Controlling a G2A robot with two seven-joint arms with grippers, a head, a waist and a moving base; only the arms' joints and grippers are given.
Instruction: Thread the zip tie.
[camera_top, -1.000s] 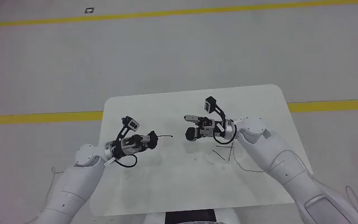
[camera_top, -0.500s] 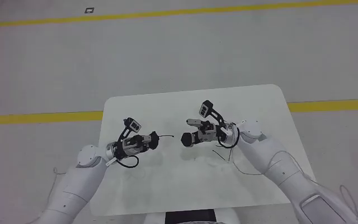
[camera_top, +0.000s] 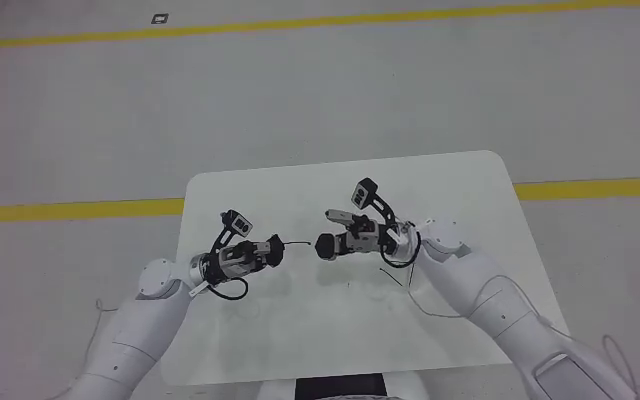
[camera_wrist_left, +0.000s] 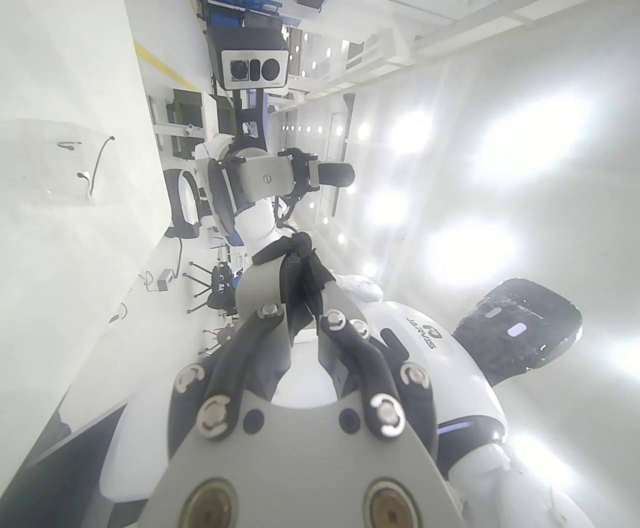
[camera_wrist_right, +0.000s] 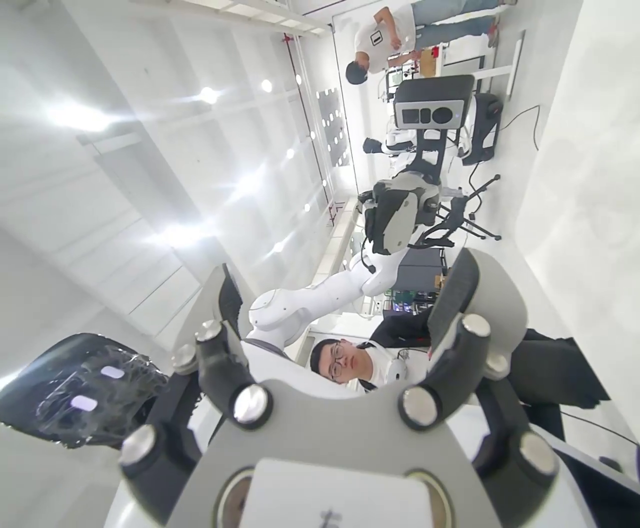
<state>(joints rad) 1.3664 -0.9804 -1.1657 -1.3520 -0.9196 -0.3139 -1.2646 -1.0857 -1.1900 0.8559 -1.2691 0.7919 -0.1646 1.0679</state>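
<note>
Over the last second my right gripper (camera_top: 322, 246) travelled across the table (camera_top: 470, 190) toward my left gripper (camera_top: 272, 250), which stayed put, so only a short gap remained between them. I judged that taking the free end came next, with threading not yet begun. The top view showed the zip tie (camera_top: 293, 242) jutting from my left gripper toward the right one, above the table. The right wrist view showed the right fingers (camera_wrist_right: 450, 300) spread wide with nothing between them. The left wrist view showed the left fingers (camera_wrist_left: 260, 290) pressed together on the tie's dark end.
</note>
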